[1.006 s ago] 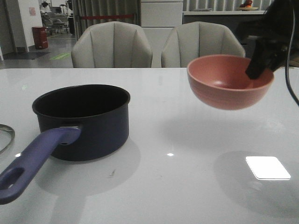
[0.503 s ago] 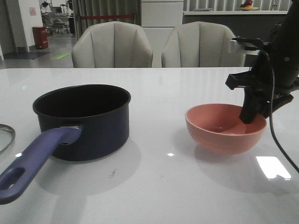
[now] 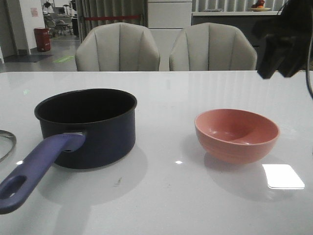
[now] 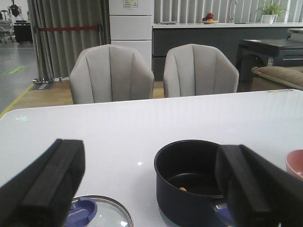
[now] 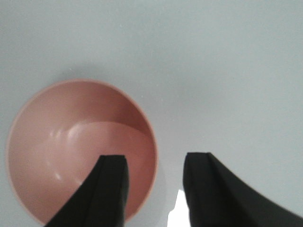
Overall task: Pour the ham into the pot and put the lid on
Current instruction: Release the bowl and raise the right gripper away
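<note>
The dark navy pot [image 3: 87, 126] stands left of centre, its purple-blue handle [image 3: 34, 169] pointing toward the near left. In the left wrist view the pot [image 4: 189, 177] shows one small orange ham cube [image 4: 182, 188] on its black bottom; the rest of its inside is hidden. The glass lid [image 4: 102, 213] with its blue knob [image 4: 79, 212] lies flat left of the pot; only its rim [image 3: 6, 143] shows in the front view. My left gripper [image 4: 151, 198] is open and empty, back from pot and lid. My right gripper [image 3: 269, 71] is open and empty, high above the bowl's right side, and also shows in the right wrist view [image 5: 154, 189].
The pink bowl [image 3: 237, 134] stands empty on the white table [image 3: 161, 196] to the right, and shows from above in the right wrist view [image 5: 80, 156]. Two grey chairs [image 3: 117, 46] stand behind the far edge. A bright light patch [image 3: 282, 176] lies near the bowl.
My right gripper lowered the pink bowl from the air onto the table, let go of it and rose up to the right. The pot and lid have not moved.
</note>
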Controlling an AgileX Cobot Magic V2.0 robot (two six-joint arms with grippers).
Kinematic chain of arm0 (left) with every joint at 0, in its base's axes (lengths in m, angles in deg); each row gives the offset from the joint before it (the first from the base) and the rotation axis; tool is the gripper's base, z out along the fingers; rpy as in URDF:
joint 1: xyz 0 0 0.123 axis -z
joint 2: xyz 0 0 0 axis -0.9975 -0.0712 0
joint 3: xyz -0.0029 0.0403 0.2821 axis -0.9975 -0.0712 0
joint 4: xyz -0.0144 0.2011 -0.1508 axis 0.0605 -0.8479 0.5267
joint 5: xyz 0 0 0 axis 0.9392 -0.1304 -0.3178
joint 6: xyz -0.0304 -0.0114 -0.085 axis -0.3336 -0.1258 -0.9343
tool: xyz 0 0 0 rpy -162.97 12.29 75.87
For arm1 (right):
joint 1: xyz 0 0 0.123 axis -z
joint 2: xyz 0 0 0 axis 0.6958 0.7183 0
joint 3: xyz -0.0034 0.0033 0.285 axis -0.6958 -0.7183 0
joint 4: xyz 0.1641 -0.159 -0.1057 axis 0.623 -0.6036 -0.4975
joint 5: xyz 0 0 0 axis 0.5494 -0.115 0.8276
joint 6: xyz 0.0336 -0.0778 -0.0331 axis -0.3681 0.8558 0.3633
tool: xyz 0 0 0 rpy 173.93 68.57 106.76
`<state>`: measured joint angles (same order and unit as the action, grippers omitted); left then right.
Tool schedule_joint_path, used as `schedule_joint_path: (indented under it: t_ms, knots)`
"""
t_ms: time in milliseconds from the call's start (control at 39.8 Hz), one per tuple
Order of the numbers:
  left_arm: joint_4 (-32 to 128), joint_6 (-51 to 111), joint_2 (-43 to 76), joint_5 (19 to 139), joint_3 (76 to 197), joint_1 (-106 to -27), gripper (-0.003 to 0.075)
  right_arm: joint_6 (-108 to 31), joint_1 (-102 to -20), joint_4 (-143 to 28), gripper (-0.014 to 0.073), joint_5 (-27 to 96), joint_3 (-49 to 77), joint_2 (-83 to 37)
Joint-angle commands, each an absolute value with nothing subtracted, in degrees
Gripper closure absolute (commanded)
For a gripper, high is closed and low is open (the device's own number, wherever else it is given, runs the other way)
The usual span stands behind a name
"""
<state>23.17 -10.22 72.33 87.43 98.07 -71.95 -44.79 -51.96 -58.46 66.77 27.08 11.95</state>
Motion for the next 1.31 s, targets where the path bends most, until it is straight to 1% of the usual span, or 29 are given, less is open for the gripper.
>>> schedule_joint_path:
  t_ms: [0, 377, 578, 679, 855, 955, 1031, 1056, 1081, 1182, 1232, 1282]
  knots:
    - [23.1, -10.4, 71.7, 83.0, 99.5, -71.7, 0.0115, -44.1, -52.2, -57.4, 0.0194, 60.7, 24.9, 1.7]
    - [23.1, -10.4, 71.7, 83.0, 99.5, -71.7, 0.0115, -44.1, -59.2, -55.4, 0.0194, 40.5, 4.6, -23.7]
    - [23.1, -10.4, 71.7, 83.0, 99.5, -71.7, 0.0115, -44.2, -62.0, -55.3, 0.0194, 30.1, -8.8, -38.7]
    - [23.1, -10.4, 71.7, 83.0, 99.5, -71.7, 0.0115, -44.2, -62.6, -55.3, 0.0194, 28.2, -15.2, -48.3]
    - [23.1, -10.4, 71.7, 83.0, 99.5, -71.7, 0.0115, -44.2, -62.6, -55.3, 0.0194, 28.4, -26.9, -64.3]
    - [23.1, -10.4, 71.7, 83.0, 99.5, -71.7, 0.0115, -44.2, -62.6, -55.3, 0.0194, 28.3, -31.6, -70.4]
    - [23.1, -10.4, 71.7, 83.0, 99.5, -71.7, 0.0115, -44.2, -62.6, -55.3, 0.0198, 28.2, -33.9, -72.1]
    - [23.1, -10.4, 71.7, 83.0, 99.5, -71.7, 0.0115, -44.2, -62.6, -55.3, 0.0211, 28.1, -34.2, -72.1]
    - [23.1, -10.4, 71.7, 83.0, 99.5, -71.7, 0.0115, -44.2, -62.6, -55.3, 0.0245, 28.4, -34.2, -72.1]
    - [23.7, -10.4, 71.7, 83.8, 99.5, -71.7, 0.0115, -44.2, -62.6, -55.3, 0.0473, 30.2, -34.2, -72.1]
    - [23.7, -10.4, 71.7, 84.1, 99.3, -71.7, 0.0115, -44.2, -62.6, -55.3, 0.0440, 30.6, -34.2, -72.1]
    - [23.7, -10.4, 71.7, 84.3, 99.3, -71.7, 0.0115, -44.2, -62.6, -55.3, 0.0433, 30.6, -34.2, -72.1]
